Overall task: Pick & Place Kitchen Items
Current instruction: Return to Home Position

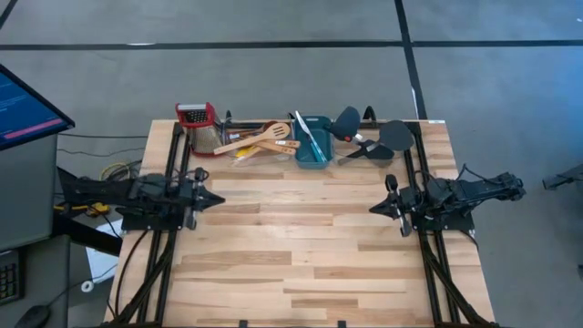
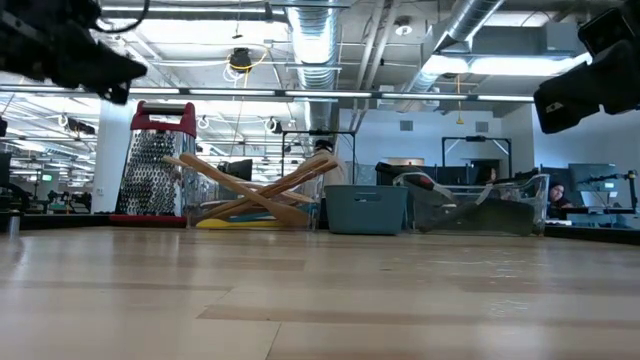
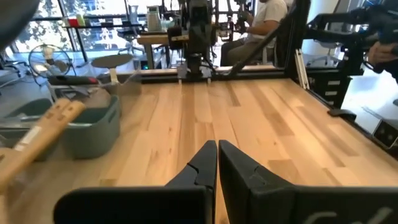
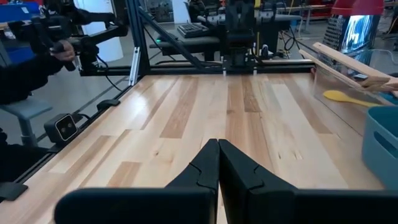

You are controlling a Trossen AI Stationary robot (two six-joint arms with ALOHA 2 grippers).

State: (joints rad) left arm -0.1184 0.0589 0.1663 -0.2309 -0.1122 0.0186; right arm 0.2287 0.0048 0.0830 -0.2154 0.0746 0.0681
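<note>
The kitchen items lie along the table's far edge. Pale wooden spoons and spatulas (image 1: 260, 139) (image 2: 265, 190) cross each other in a clear bin, with a yellow spoon (image 4: 351, 98) under them. A blue utensil (image 1: 308, 135) leans in the teal tub (image 1: 314, 144). Black spatulas (image 1: 383, 137) rest in a clear bin to the right of the tub. My left gripper (image 1: 219, 200) (image 3: 217, 149) hovers shut at the table's left side, pointing right. My right gripper (image 1: 373, 209) (image 4: 218, 146) hovers shut at the right side, pointing left. Both hold nothing.
A red-topped metal grater (image 1: 202, 123) (image 2: 155, 160) stands at the far left, beside the wooden utensils. The bare wooden tabletop (image 1: 301, 237) stretches between the two arms and toward the near edge. A monitor (image 1: 23, 105) stands off the table's left side.
</note>
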